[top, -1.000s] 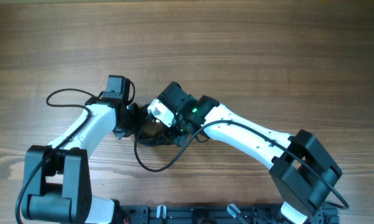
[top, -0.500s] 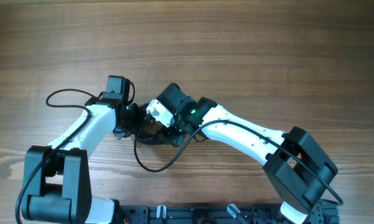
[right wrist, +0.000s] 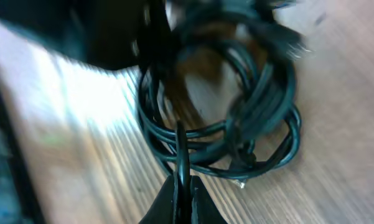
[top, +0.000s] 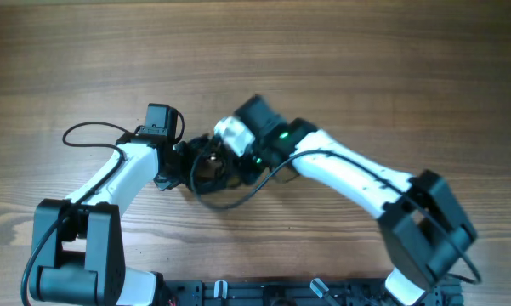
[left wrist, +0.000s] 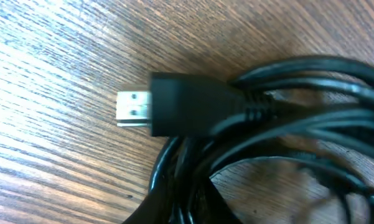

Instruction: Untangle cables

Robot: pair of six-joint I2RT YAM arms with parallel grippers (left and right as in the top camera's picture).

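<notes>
Cables (left wrist: 261,115), blurred, right edge cut off

Robot lab bench: wood-grain table (top: 391,59), white-and-black left arm (top: 123,174) and right arm (top: 349,174), black mounting rail (top: 272,293).

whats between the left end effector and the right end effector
A coil of black cables lies between the left end effector and the right end effector; the overhead view shows it.
</notes>
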